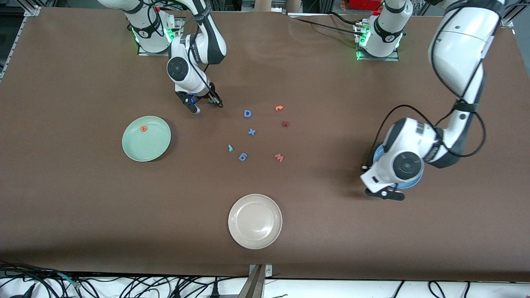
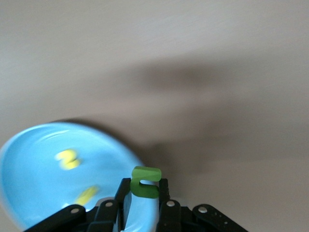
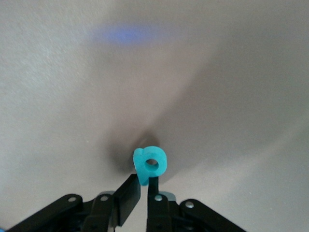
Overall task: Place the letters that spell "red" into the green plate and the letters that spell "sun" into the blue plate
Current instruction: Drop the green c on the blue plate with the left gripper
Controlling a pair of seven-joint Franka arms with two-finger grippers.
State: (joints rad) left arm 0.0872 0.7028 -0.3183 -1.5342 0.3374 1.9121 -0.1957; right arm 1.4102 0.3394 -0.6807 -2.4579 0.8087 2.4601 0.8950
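The whitish-beige plate (image 1: 255, 221), nearest the camera, holds nothing. Note the left gripper (image 2: 143, 203) clamped on the green "n" (image 2: 145, 182) over the blue plate (image 2: 29, 169), where two yellow letters (image 2: 67, 159) lie. The right gripper (image 3: 143, 193) grips the teal "d" (image 3: 150, 165); the orange "e" (image 1: 143, 128) lies in the green plate (image 1: 146, 145), the teal "r" (image 1: 230, 148) still on the table.

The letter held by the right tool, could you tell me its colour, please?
Teal; the letter shows best in the right wrist view.

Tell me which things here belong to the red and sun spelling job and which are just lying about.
Job:
green plate
orange e
teal d
teal r
blue plate
yellow letters
green n

Lying about:
beige plate
blue D
blue x
red w
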